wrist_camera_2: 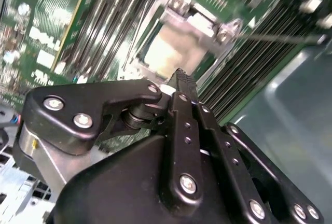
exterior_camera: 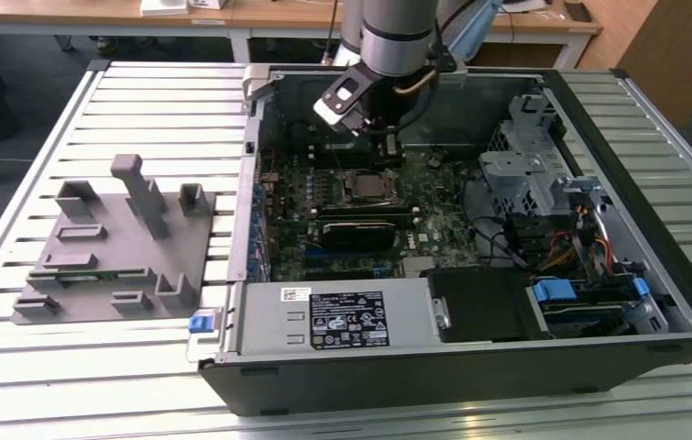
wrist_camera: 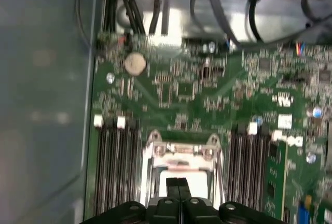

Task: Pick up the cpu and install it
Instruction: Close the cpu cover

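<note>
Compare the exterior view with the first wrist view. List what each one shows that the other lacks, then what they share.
Exterior view: the grey plastic fixture on the slatted table, the open computer case as a whole, the labelled power supply and the arm.
First wrist view: the round coin battery, and what looks like the cpu, a pale square lying inside the socket frame.
Both: the green board, the socket frame, and the hand, fingers shut, over the socket.
</note>
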Controlling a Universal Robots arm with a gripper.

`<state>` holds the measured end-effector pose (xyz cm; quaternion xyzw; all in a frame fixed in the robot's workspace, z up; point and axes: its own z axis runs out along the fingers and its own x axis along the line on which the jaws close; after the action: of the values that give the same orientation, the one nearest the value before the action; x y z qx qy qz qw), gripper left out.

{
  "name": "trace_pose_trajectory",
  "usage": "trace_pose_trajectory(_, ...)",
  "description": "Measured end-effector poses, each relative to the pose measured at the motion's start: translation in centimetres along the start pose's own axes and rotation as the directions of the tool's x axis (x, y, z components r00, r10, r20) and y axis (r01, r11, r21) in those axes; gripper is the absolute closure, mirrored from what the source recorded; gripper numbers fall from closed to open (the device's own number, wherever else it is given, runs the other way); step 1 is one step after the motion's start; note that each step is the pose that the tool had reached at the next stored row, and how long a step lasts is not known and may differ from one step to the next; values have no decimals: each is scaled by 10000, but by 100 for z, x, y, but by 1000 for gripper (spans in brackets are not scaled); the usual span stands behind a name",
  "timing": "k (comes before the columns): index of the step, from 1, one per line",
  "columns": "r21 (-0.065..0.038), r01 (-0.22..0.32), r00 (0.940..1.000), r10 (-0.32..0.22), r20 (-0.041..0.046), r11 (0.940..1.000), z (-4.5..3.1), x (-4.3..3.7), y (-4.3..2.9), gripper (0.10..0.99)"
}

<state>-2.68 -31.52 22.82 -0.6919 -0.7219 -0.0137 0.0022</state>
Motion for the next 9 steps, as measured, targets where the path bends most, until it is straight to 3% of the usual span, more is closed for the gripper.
trace_pose_trajectory(4,-3,-1,10000,1,-1,10000,18,5,-124,980)
trace_pose_trajectory(9,-3,-1,10000,1,1,10000,51,9,-225,980)
